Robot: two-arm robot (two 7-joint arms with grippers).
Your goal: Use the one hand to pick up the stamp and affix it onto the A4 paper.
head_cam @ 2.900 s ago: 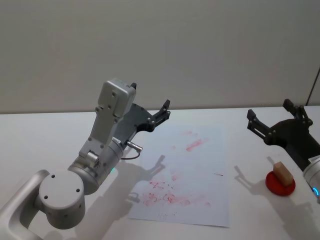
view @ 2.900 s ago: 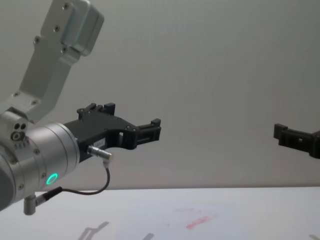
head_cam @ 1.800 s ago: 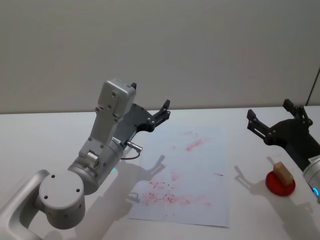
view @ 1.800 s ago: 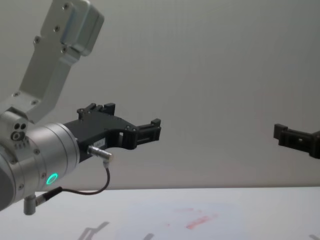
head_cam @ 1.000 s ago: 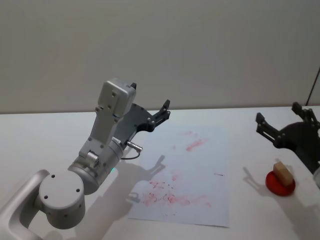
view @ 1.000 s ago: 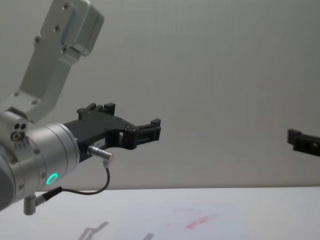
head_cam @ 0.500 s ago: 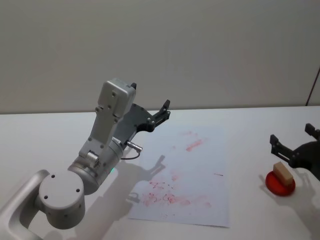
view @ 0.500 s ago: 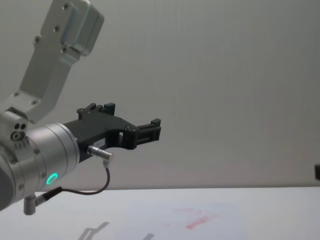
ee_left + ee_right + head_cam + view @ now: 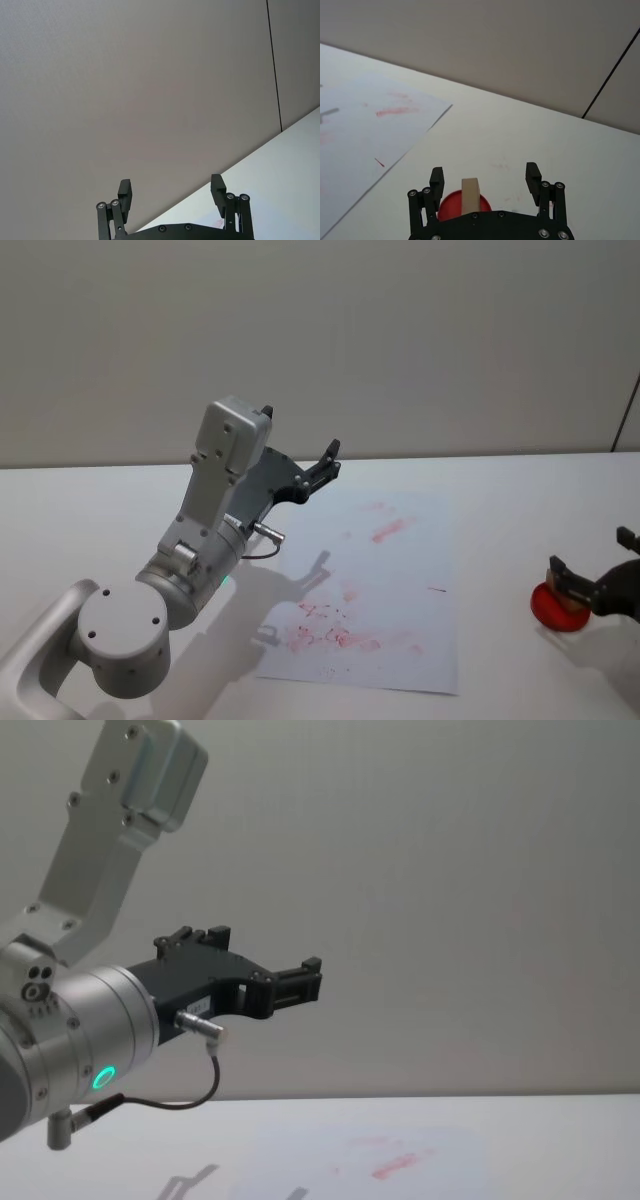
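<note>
Stamp (image 9: 470, 195) stands upright on a red pad (image 9: 449, 209) on the pale desk (image 9: 530, 135), between the wide-spread fingers of the right pincer (image 9: 485, 176), touching neither. Red-smudged A4 paper (image 9: 380, 590) lies flat to its left. Left pincer (image 9: 170, 184) hangs raised and wide open before a plain grey wall (image 9: 400, 340).

Open room over the A4 paper (image 9: 400, 580)
Bare surface (image 9: 490, 530) runs from its right edge to the red pad (image 9: 545, 606), where the stamp (image 9: 470, 192) stands between the right pincer's (image 9: 485, 171) spread fingers; the left pincer (image 9: 170, 184) hangs raised near its far-left corner.
</note>
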